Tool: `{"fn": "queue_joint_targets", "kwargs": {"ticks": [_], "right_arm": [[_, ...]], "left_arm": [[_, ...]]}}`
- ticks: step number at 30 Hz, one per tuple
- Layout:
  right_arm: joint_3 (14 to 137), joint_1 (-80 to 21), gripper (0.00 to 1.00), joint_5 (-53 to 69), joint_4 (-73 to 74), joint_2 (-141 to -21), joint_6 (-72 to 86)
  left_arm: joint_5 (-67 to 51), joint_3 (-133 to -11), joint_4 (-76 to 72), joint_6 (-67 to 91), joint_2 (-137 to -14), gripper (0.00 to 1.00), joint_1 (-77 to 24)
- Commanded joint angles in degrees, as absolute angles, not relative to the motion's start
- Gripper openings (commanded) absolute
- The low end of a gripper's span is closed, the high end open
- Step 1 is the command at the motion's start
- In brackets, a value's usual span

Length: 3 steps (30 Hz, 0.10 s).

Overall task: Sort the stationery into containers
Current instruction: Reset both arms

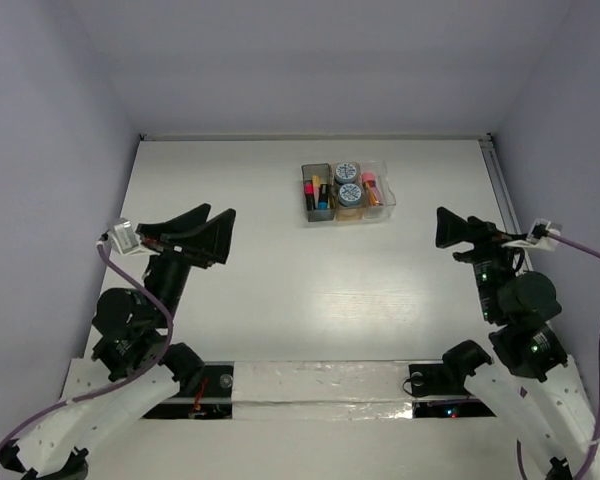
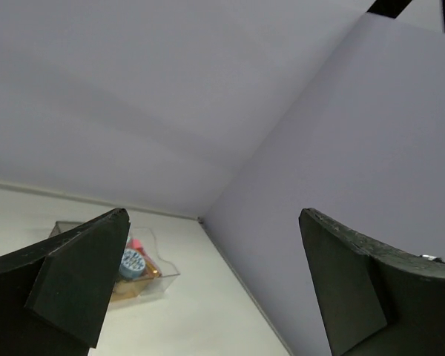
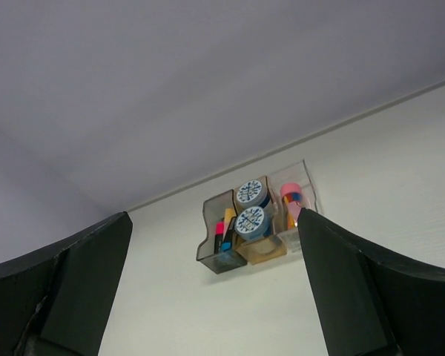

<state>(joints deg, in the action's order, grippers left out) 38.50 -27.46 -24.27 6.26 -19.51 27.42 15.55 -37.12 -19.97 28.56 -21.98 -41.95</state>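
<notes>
The three joined bins (image 1: 346, 216) stand at the table's far middle. The dark grey bin (image 3: 211, 251) holds the highlighters (image 1: 316, 193). The amber bin (image 3: 263, 253) holds two blue-and-white discs (image 1: 348, 184), also seen in the right wrist view (image 3: 250, 221). The clear bin (image 1: 382, 203) holds the pink-capped tube (image 3: 291, 193). My left gripper (image 1: 218, 229) is open and empty, raised at the left, well short of the bins. My right gripper (image 1: 443, 228) is open and empty, raised at the right, apart from the bins. The left wrist view shows the bins only in part, behind a finger.
White walls enclose the table on the left, back and right. A metal rail (image 1: 499, 180) runs along the right edge. A taped strip (image 1: 310, 385) lies between the arm bases at the near edge.
</notes>
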Motion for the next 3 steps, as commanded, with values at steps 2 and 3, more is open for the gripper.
{"fn": "queue_joint_targets", "kwargs": {"ticks": [2,3], "right_arm": [[38.8,-27.9,1.0,-23.3,4.0,-21.6,29.0],[39.5,-27.9,1.0,-22.8,3.7,-22.8,29.1]], "left_arm": [[18.6,-37.1,-14.0,28.1,-21.4,0.99,-42.2],[18.8,-38.2,-13.4,28.0,-22.8,0.99,-42.2]]}}
